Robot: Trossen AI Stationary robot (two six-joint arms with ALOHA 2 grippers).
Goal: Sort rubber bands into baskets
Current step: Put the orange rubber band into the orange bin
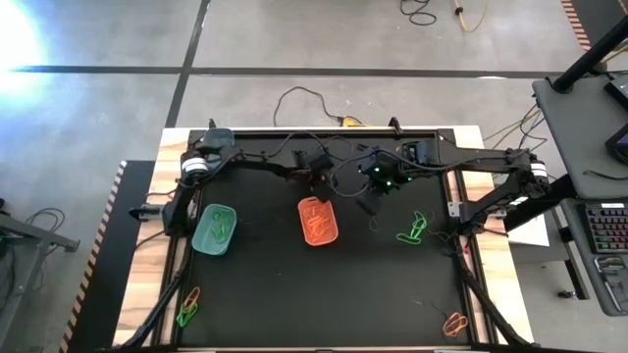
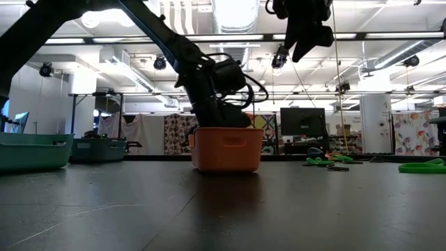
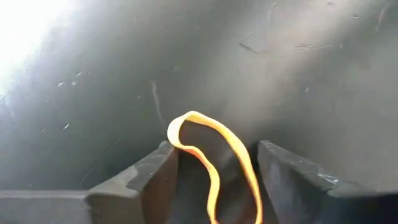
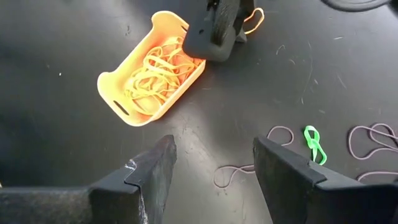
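Observation:
My left gripper (image 1: 316, 188) is open, low over the mat just beyond the far end of the orange basket (image 1: 305, 227). An orange rubber band (image 3: 214, 155) lies on the mat between its two fingers; it also shows in the right wrist view (image 4: 256, 20). The orange basket (image 4: 152, 115) holds several orange bands. My right gripper (image 1: 371, 204) is open and empty, raised high above the mat (image 2: 300, 42), to the right of the orange basket. Green and dark bands (image 1: 414, 230) lie on the mat right of it. My left gripper stands with one finger on each side of the orange band, pointing down at the mat. The band's curved end (image 3: 177, 127) lies close to the tip of one finger (image 3: 155, 168); I cannot tell whether they touch. The band lies slack on the mat.
The light teal-green basket (image 1: 216, 230) with green bands stands at the left, the dark grey-teal basket (image 1: 218, 137) at the far left corner. More bands lie at the near left (image 1: 187, 306) and near right (image 1: 454, 322). Green and dark bands (image 4: 314, 143) lie near my right gripper.

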